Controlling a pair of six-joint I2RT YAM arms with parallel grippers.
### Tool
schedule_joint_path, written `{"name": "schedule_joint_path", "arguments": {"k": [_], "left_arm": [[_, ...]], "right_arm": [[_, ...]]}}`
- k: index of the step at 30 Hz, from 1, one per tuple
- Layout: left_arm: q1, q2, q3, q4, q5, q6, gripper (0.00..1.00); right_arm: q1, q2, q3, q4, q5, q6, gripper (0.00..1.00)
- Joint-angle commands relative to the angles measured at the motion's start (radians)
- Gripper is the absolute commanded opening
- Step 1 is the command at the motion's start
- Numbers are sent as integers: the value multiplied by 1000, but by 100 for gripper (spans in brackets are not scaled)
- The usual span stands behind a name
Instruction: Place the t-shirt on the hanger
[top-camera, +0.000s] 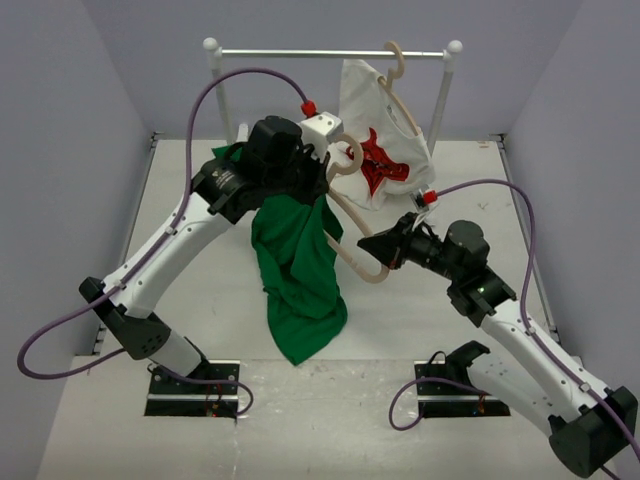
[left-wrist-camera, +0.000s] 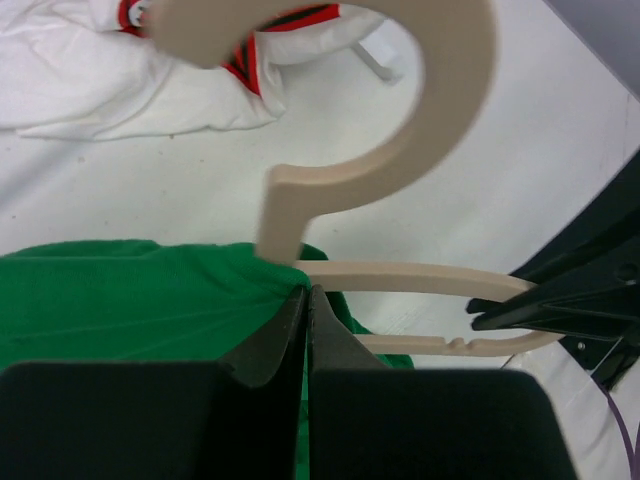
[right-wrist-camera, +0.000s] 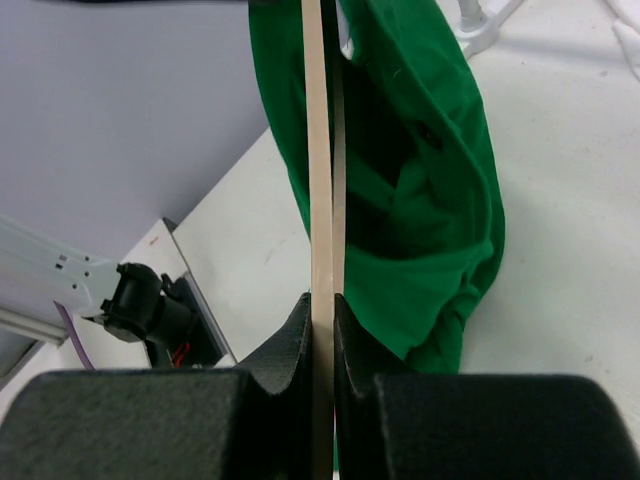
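Observation:
The green t-shirt (top-camera: 300, 280) hangs in a long bunch above the table, draped over the left part of the pale wooden hanger (top-camera: 368, 272). My left gripper (top-camera: 322, 195) is shut on the t-shirt's cloth right below the hanger's hook. In the left wrist view the jaws (left-wrist-camera: 306, 292) pinch green t-shirt (left-wrist-camera: 120, 300) under the hook of the hanger (left-wrist-camera: 460, 80). My right gripper (top-camera: 372, 250) is shut on the hanger's bare right end. In the right wrist view the hanger (right-wrist-camera: 320, 180) runs edge-on from the gripper (right-wrist-camera: 322, 300), with the t-shirt (right-wrist-camera: 430, 150) beyond.
A white clothes rail (top-camera: 330, 52) stands at the back. A white t-shirt with a red print (top-camera: 385, 130) hangs from it on another hanger (top-camera: 395, 60), just behind the held hanger. Grey walls close in left, right and behind.

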Motion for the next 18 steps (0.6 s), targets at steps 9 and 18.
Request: {"name": "schedule_joint_path", "arguments": {"k": [9,18], "left_arm": [[-111,-7,158,-121,-93,44,0],[-111,-9,415,-165,-442,81,78]], "right_arm": [[5,36,-53,488,92,131,0],[4,-48,-212,697,133,118,0]]}}
